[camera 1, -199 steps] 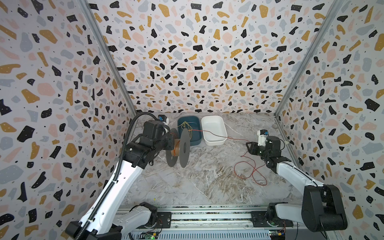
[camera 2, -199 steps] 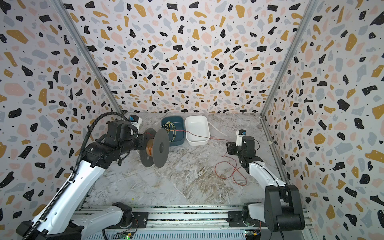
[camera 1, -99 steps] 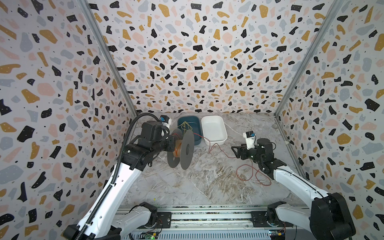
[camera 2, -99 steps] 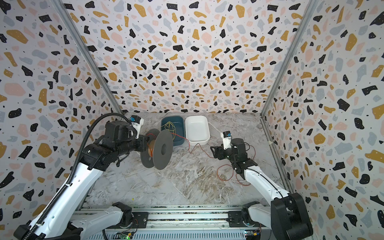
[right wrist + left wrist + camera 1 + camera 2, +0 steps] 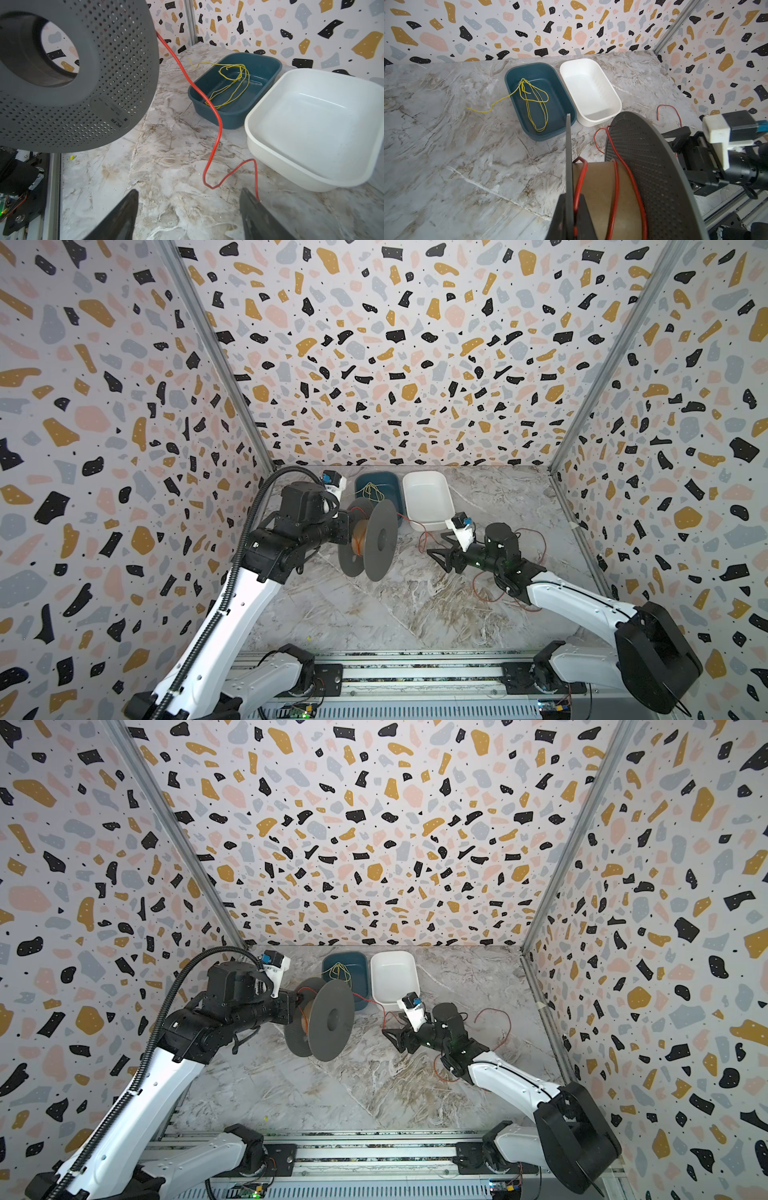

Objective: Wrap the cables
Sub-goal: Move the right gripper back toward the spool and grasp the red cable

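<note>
A grey perforated spool (image 5: 368, 541) (image 5: 328, 1023) hangs above the table, and my left gripper (image 5: 344, 529) (image 5: 569, 199) is shut on its near flange. A few turns of the red cable (image 5: 614, 187) lie around the brown core. From the spool the cable (image 5: 218, 128) drops to the table and bends in front of my right gripper (image 5: 436, 545) (image 5: 188, 193). That gripper is open and low over the table, right of the spool, with nothing between its fingers. The cable passes close by one finger (image 5: 251, 203). More loose cable (image 5: 536, 539) (image 5: 490, 1013) loops beside the right arm.
A dark blue bin (image 5: 361, 485) (image 5: 270, 62) holding a thin yellow wire (image 5: 536, 101) stands at the back. A white bin (image 5: 426, 502) (image 5: 311, 124) sits beside it, close to my right gripper. Patterned walls enclose the table on three sides.
My right gripper has moved left across the table toward the spool and its jaws have opened. The left arm and spool have barely shifted.
</note>
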You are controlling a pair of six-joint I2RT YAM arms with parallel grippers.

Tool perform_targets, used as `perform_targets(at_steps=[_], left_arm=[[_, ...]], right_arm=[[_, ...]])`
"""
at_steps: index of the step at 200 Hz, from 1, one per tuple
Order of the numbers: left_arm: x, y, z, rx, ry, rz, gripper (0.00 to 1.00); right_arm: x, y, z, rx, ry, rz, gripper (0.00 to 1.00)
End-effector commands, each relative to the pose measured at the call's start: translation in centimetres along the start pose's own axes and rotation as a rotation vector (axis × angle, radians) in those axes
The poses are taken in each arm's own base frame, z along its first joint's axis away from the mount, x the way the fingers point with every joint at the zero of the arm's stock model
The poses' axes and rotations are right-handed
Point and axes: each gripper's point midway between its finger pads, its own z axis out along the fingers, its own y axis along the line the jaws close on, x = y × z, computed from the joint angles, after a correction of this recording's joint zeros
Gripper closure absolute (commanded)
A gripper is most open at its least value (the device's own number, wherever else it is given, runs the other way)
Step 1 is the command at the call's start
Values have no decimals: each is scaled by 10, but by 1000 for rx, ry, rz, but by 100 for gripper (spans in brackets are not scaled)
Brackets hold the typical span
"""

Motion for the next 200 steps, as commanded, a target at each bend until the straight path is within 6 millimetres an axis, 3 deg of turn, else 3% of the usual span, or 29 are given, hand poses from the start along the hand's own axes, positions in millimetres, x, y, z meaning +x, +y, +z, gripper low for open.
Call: perform_targets(at_steps=[1,62,88,131,169,200], left_arm=[[-40,-16,-23,67,-164,-2,100],[-44,-19,-26,82,-174,-11,100],[-47,-20,-30,83,-183,-8,100],[-51,-22,-34,87,-193,-12,100],[-54,-25,-36,103,-200,-18,100],[-58,-28,-38,121,-214,-32,100]], right_arm=[[-22,2,11,-18,-65,-36,26],[-11,-14,48,-30,-53,45,41],[-5,-18,62,-37,-34,77,53],[4,-18,67,-51,-32,109,67],[14,-21,74,-60,-15,124,70],[22,-18,78,-75,-3,142,77]])
